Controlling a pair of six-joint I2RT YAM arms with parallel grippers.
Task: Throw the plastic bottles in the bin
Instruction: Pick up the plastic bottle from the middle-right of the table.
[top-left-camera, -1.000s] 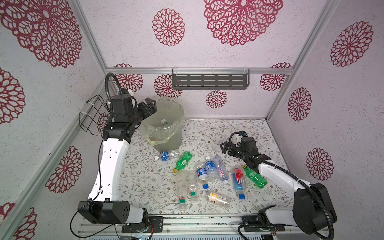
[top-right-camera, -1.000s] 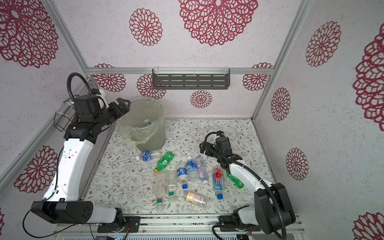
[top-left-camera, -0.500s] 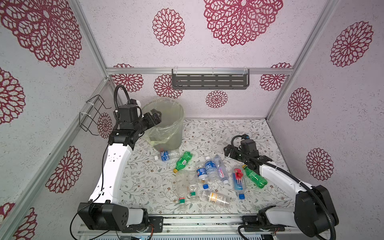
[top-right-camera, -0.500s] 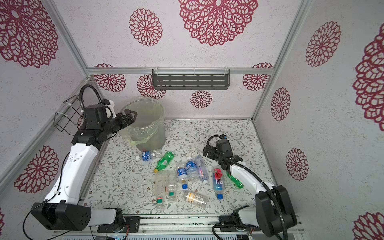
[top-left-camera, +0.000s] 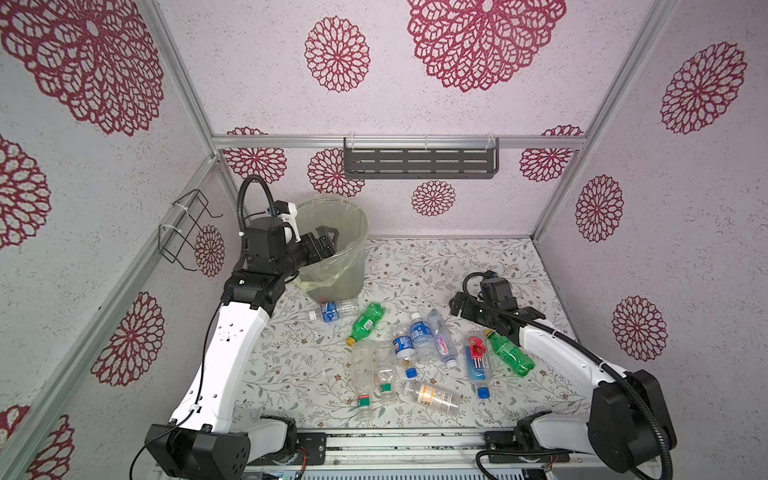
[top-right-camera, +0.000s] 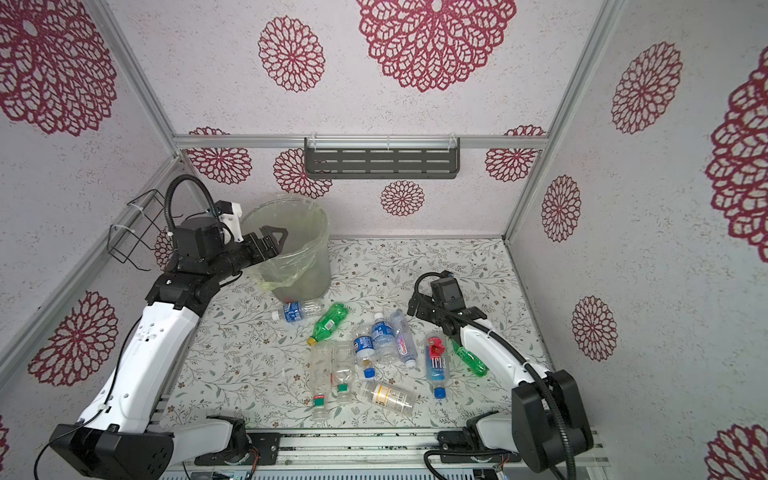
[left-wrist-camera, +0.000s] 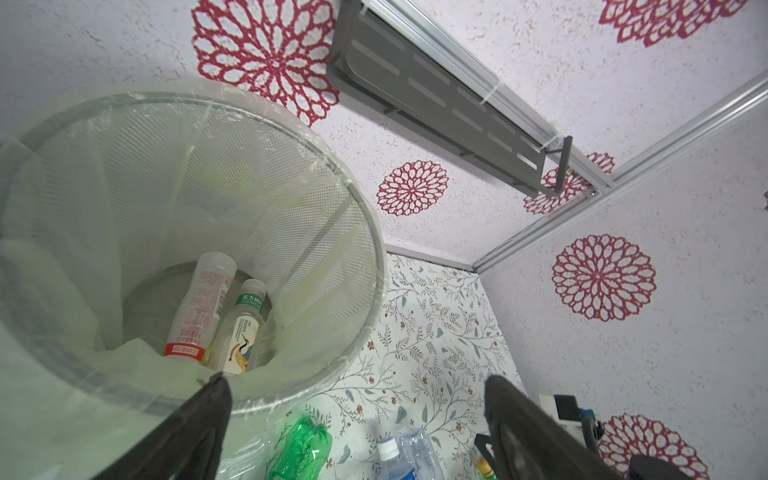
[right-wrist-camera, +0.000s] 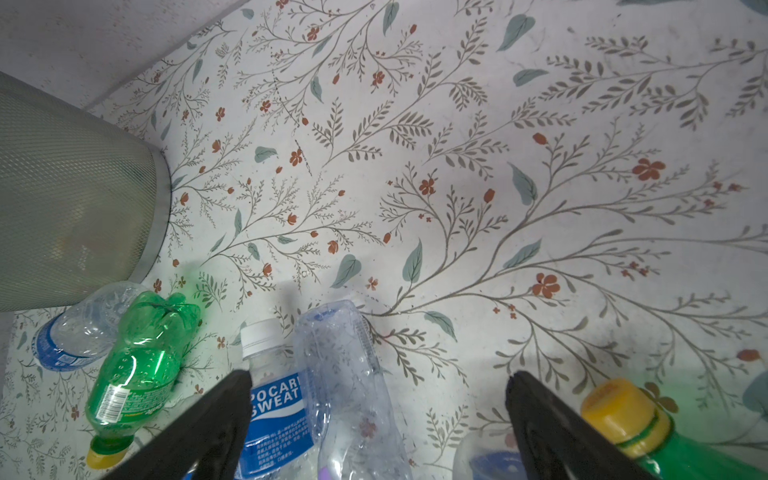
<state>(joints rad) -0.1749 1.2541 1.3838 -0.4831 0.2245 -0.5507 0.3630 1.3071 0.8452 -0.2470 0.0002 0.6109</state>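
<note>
On floral tabletop (top-left-camera: 457, 257), plastic bottles (top-left-camera: 422, 338) (scattered), rosette walls (top-left-camera: 457, 116)

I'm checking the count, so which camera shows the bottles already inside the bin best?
The left wrist view: it looks down into the bin, showing two bottles lying at the bottom. Both top views show only a faint blur through the bin's wall; the right wrist view shows just its outer mesh wall.

Shelf (top-left-camera: 419, 163), wire basket (top-left-camera: 187, 230) and patterned surfaces
The dark grey slotted shelf hangs from the back wall's aluminium rail (top-left-camera: 282, 142); the black wire basket is fixed to the left wall. Red flower medallions (top-left-camera: 337, 54) dot the walls; a leafy floral print covers the desk (top-left-camera: 457, 266).
</note>
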